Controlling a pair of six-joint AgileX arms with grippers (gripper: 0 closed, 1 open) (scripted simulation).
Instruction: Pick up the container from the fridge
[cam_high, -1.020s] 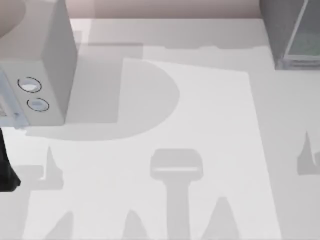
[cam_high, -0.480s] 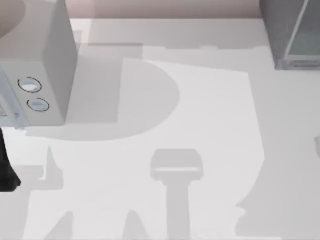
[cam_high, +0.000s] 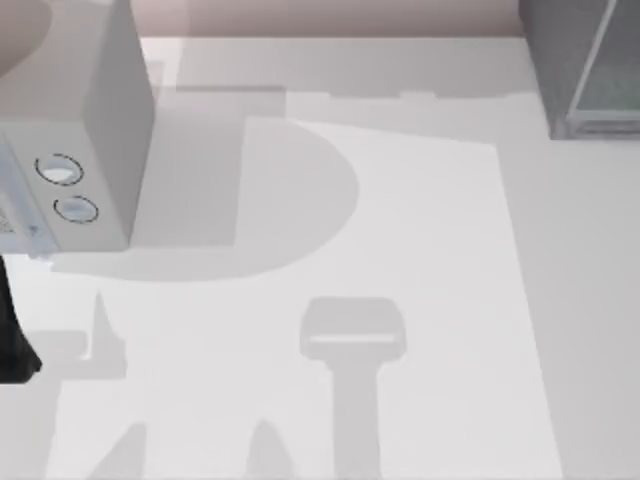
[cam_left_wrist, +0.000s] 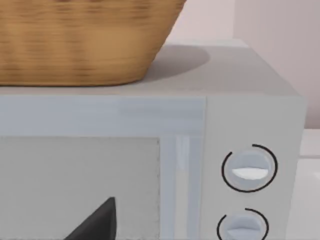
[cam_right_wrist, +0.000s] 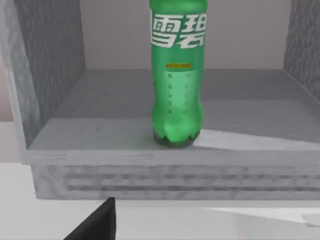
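The shadow that lay at the worktop's (cam_high: 420, 220) right edge a second ago has slid off, so the right arm seems to be closing on the fridge (cam_high: 580, 70) at the far right. The bottle (cam_right_wrist: 176, 85) stands upright on the fridge's open shelf, untouched. I cannot tell how either gripper is set. The left arm faces the microwave (cam_left_wrist: 250, 125).

White table (cam_high: 420, 250) bears fridge (cam_high: 585, 65) and microwave (cam_high: 70, 120).
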